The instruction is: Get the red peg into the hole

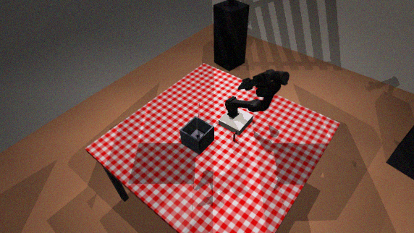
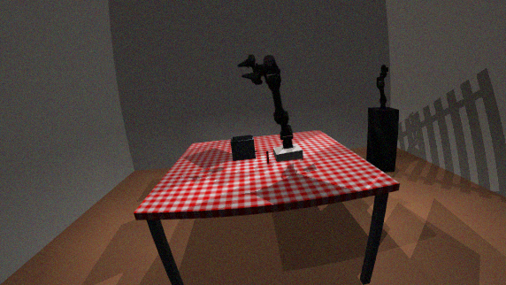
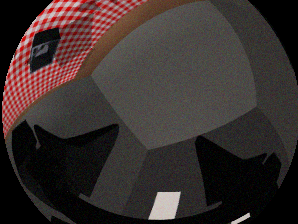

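The black parallel-jaw gripper (image 1: 243, 85) (image 2: 244, 70) (image 3: 159, 135) hangs high above the table, fingers wide apart, nothing between them. In the exterior view, the thin dark upright peg (image 2: 267, 157) stands at six o'clock from it, between the black square open-topped box (image 2: 243, 148) (image 1: 197, 136) (image 3: 45, 50) and the white block-shaped base (image 2: 281, 155) (image 1: 239, 127).

The top view cuts off the near corner of the checked table (image 1: 231, 202) (image 2: 265, 195) at its lower edge, and a black block (image 1: 405, 155) at the right. In the exterior view, the open box's (image 1: 186, 139) (image 2: 243, 149) (image 3: 44, 54) interior is hidden by its walls. In the wrist view, the box is too small and dim for the plate's hole to be made out.
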You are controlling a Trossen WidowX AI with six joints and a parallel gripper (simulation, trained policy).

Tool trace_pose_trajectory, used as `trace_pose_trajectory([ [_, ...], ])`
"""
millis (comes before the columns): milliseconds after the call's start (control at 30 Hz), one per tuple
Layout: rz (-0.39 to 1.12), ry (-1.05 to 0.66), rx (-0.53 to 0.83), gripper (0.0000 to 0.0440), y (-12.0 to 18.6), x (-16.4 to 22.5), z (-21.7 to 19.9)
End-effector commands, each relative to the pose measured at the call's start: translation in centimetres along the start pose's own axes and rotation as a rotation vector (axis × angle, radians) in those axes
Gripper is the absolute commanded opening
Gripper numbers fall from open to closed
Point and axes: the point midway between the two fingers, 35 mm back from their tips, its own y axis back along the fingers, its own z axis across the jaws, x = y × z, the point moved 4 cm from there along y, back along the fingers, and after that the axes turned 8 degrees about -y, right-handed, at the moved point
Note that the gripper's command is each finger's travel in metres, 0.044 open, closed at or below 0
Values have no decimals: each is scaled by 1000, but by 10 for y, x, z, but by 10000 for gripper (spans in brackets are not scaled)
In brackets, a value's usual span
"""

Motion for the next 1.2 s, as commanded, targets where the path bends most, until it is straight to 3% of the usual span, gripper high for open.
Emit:
trace_pose_trajectory([
  [0,-1,-15,-1,422,1,4,2],
  [67,-5,-66,0,440,3,15,6],
  [633,-34,-652,56,440,26,110,41],
  [1167,-90,-1202,17,440,23,172,88],
])
